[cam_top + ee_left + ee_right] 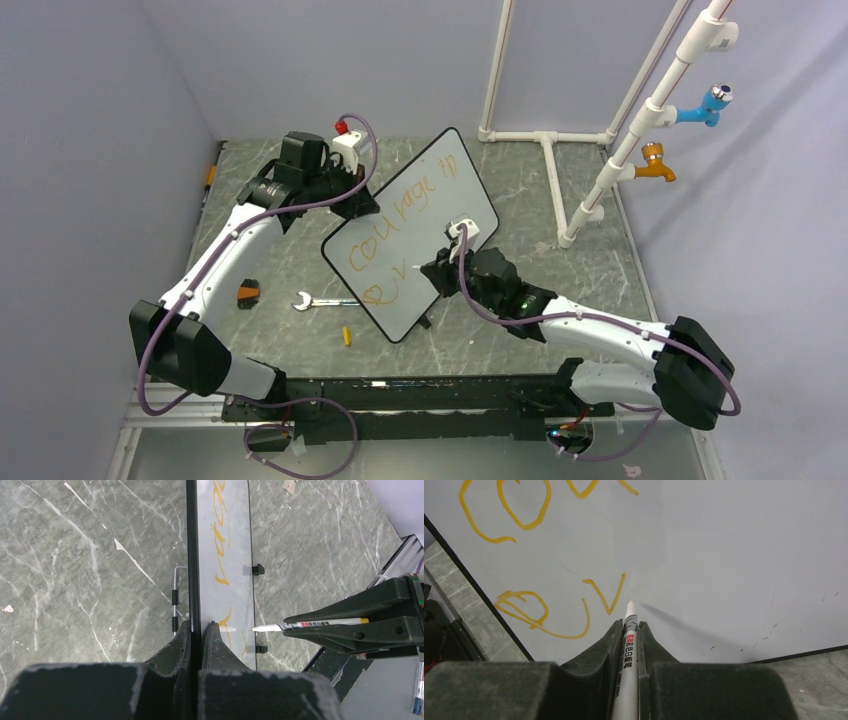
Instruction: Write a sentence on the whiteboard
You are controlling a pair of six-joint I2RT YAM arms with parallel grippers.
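L gripper (196, 630) clamped tight on whiteboard (405, 305) rim, props it upright mid-table, prob. to steady it under the pen | R gripper (629, 627) closed on marker (628, 652), tip at or just off board beside last "v" | sentence (405, 215) reads approx "courage in", row 2 a loop + "v" | marker label: red tag, print illegible

The right gripper (626, 625) is clamped on a white marker (629, 645) whose tip is just off the whiteboard (734, 555), its shadow starting near the tip. The tip sits just right of an orange "v" in the sentence (596, 597); more orange loops lie to the left and above. The board's black rim (479, 591) crosses the grey marbled surface (819, 680).
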